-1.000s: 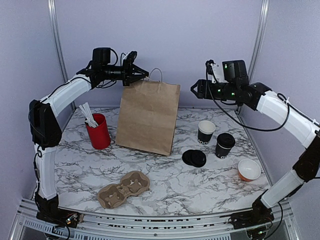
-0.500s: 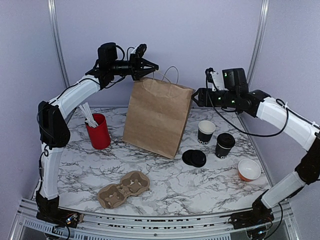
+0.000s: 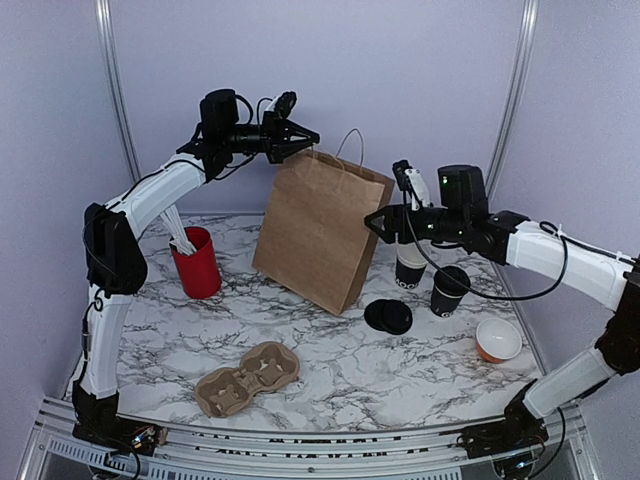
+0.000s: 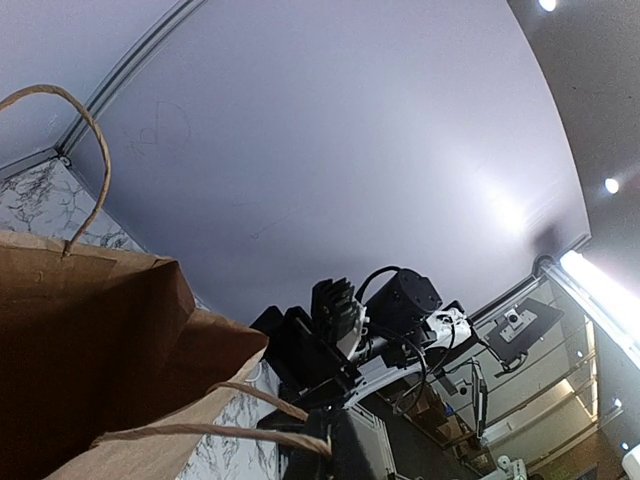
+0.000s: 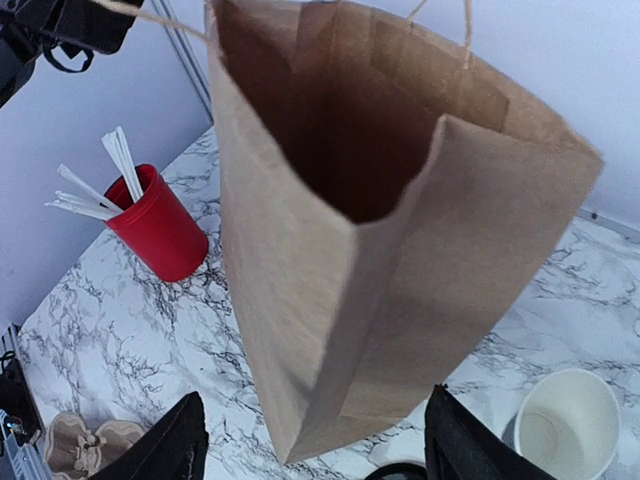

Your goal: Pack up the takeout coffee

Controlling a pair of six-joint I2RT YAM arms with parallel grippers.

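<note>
- Left gripper (image 3: 306,140): raised high at the back, fingers pressed together, pinching one twine handle (image 4: 210,432) of a tall brown paper bag (image 3: 322,235).
- The bag hangs tilted. Its lower edge is on the white marble-pattern table (image 3: 150,330), and its mouth is open toward the right arm.
- Right gripper (image 3: 372,222): in the air just beside the bag's upper right edge, holding nothing. Its fingers (image 5: 165,445) are spread wide in the wrist view, with the bag's mouth directly ahead.
- Takeout coffee, a small black paper cup with a black round plastic lid (image 3: 449,291): upright on the table right of the bag, below the right forearm, touched by neither gripper.
- Just beside it, toward the back: a matching black cup with a white interior (image 3: 409,270), partly hidden by the arm.
- A stack of flat black lids (image 3: 388,316) lies near the bag's base.
- A red cup of white sticks (image 3: 196,262) stands left of the bag.
- A brown moulded-pulp cup carrier (image 3: 248,379) sits at front centre.
- A small orange cup (image 3: 498,340) sits at front right.
</note>
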